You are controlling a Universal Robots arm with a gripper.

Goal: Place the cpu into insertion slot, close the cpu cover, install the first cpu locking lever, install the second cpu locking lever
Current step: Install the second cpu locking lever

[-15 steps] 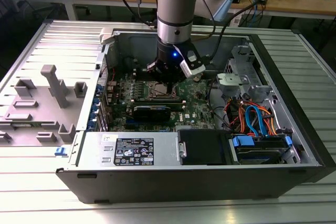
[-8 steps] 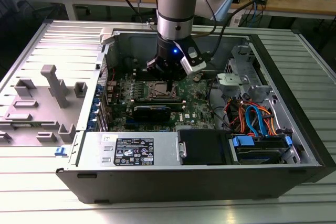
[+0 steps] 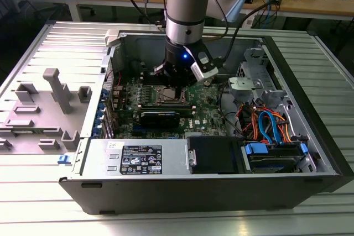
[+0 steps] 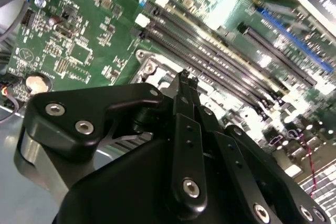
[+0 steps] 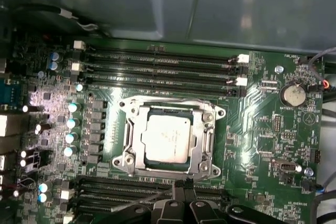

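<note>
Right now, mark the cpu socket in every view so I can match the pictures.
Exterior view: cpu socket on the green board, at the tip of the hand.
Second wrist view: its metal corner beside the hand.
First wrist view: cpu socket mid-board, between banks of memory slots.
Shared landmark: the hand, next to the socket.

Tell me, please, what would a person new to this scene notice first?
First, the robot arm reaching down into the open computer case in the exterior view. Then, in the first wrist view, the shiny cpu sitting in its socket on the green motherboard, with the cpu cover closed around it and the gripper beside the socket.
</note>
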